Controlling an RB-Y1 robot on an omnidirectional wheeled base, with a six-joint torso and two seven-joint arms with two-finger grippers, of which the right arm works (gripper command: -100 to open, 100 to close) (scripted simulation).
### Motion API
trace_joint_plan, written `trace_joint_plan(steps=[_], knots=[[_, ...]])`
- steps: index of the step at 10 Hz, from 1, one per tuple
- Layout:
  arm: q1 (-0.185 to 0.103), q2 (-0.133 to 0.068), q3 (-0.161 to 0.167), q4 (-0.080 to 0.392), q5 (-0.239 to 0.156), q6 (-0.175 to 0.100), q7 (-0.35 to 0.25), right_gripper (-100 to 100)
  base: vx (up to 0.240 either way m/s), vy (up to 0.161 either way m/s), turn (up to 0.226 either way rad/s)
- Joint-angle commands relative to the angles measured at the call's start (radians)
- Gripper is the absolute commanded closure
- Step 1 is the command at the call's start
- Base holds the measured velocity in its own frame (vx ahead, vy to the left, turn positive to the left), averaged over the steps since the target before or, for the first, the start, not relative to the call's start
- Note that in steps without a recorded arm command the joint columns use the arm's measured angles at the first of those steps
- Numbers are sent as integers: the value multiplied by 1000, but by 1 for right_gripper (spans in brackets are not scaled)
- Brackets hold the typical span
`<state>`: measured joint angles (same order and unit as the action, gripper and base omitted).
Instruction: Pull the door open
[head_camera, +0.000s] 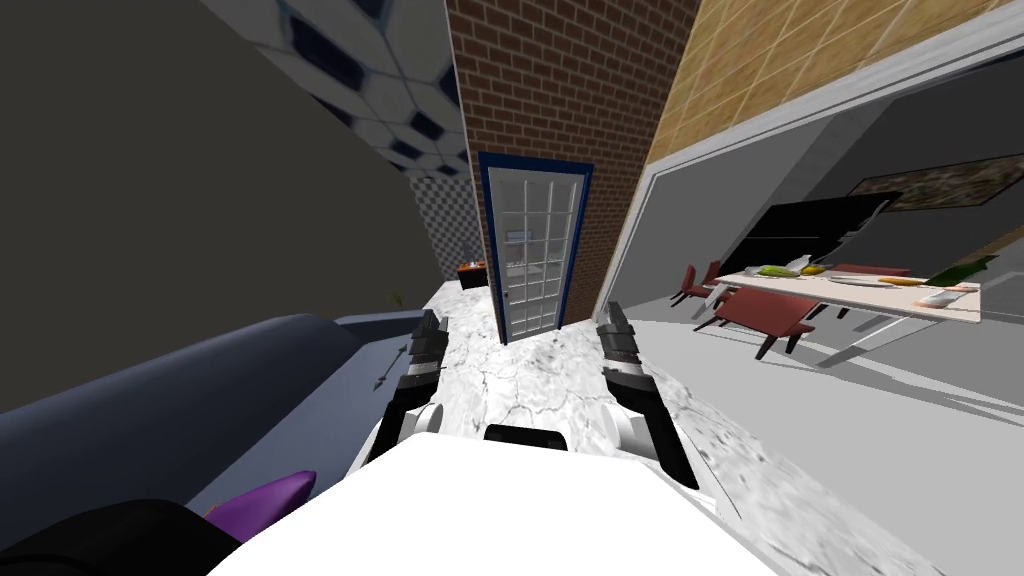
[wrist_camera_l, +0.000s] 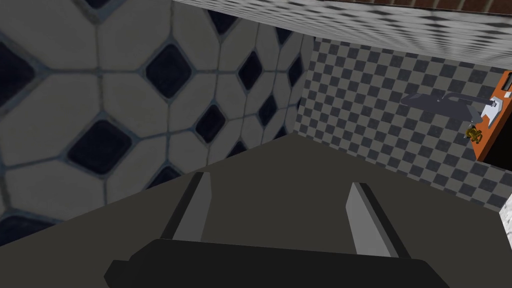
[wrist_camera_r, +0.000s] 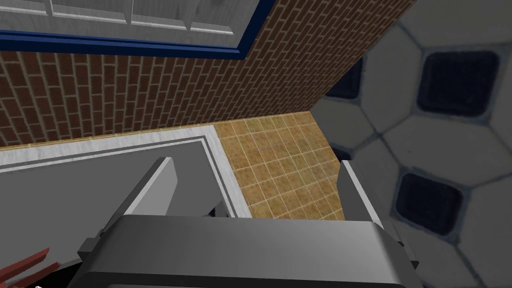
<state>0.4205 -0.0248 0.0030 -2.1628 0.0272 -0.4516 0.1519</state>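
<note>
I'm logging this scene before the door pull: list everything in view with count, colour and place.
White paned door in a blue frame: one, in the red brick wall ahead.
Dark blue sofa: one, on the robot's left.
Purple cushion: one, by the sofa's near end.
Long white table: one, on the robot's right, bearing yellow and green food.
Dark red chairs: several, at the table.
Left gripper: one, grey fingers, open.
Right gripper: one, grey fingers, open.
</note>
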Motion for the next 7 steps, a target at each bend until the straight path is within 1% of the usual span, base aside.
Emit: trace_joint_plan(steps=[1,2,4,7], knots=[[0,-7,-3,27,20,-14,29,-100,144,90,22],[-7,-14,-10,66,40,-30,57,-100,161,96,37],[-15,-22,-17,105,61,-46,86,-100,138,87,19],[-27,-32,-29,166,93,-71,131,-100,89,70,21]])
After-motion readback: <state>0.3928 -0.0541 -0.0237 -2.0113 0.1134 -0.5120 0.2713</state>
